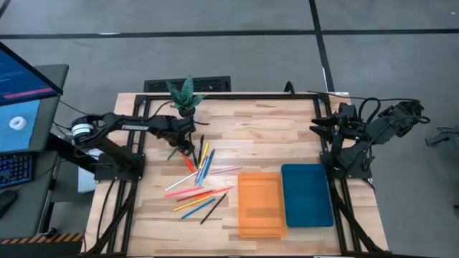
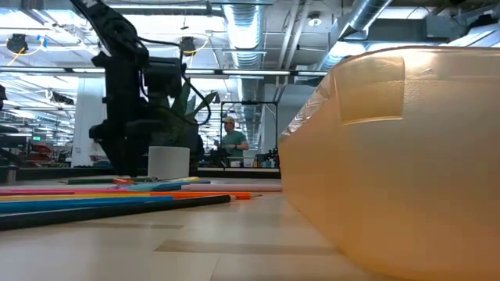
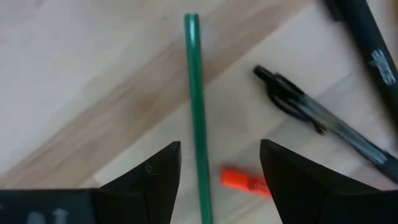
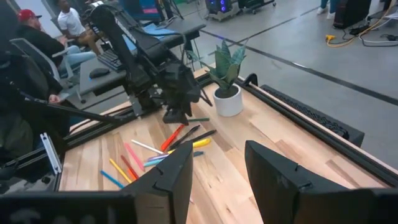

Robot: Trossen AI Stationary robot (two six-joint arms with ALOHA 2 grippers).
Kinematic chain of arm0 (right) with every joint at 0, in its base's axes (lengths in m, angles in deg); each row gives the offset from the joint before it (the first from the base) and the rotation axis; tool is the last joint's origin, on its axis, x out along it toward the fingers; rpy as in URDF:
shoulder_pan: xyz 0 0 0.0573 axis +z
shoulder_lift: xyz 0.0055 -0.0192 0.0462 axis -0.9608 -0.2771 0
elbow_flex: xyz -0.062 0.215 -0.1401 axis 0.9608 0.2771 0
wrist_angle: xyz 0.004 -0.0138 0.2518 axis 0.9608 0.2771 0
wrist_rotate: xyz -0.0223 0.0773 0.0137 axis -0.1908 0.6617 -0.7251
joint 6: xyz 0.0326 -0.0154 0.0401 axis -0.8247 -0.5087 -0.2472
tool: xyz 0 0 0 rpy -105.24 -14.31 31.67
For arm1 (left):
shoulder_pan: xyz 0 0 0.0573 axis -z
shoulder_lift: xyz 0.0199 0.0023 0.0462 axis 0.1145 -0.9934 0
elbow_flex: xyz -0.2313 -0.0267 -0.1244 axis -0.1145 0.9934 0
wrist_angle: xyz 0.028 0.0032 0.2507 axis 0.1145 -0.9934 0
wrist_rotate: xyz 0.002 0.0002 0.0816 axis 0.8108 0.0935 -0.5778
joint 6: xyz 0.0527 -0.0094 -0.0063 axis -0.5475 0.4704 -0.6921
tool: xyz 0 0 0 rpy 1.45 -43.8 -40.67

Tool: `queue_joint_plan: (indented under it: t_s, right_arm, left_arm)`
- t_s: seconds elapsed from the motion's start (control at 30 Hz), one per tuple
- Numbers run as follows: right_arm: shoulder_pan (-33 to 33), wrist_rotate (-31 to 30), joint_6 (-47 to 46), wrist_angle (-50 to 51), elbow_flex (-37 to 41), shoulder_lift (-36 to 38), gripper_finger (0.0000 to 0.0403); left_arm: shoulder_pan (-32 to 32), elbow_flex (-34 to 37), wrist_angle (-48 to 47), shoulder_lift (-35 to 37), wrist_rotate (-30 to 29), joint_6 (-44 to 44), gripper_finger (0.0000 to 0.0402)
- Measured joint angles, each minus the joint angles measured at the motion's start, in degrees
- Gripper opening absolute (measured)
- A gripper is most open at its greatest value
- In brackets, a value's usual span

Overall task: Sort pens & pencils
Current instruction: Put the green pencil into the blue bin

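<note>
Your left gripper hangs open over the green pencil on the tabletop — its length runs between the jaws, crosswise to their closing. The right gripper waits open, well apart.

Setting: robotics lab in large open industrial hall. Exposed silver ventilation ducts and strip lighting on ceiling. Polished grey concrete floor with dark seam lines. Wooden table on black metal frame, arms bolted at both sides. Operator station beside table: lit monitor, keyboard. Seated people at desks behind (one in red cap). Potted plant at table's edge.
</note>
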Motion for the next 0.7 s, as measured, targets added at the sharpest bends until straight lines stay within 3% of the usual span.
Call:
queue_joint_plan:
  t_s: [0.3, 0.47, 0.7]
  right_arm:
    - [0.0, 1.5, 0.0, 0.3, 0.0, 0.0, 0.0169]
    - [0.0, 1.5, 0.0, 0.3, 0.0, 0.0, 0.0169]
    - [0.0, 1.5, 0.1, 0.2, 0.0, 0.0, 0.0169]
  left_arm:
    - [-1.9, -0.2, 0.0, -3.0, 1.1, -4.4, 0.0194]
    - [-1.8, -1.0, -0.4, -6.8, 3.2, -4.5, 0.0124]
    - [-1.7, -2.0, -1.2, -5.3, 1.7, -3.3, 0.0014]
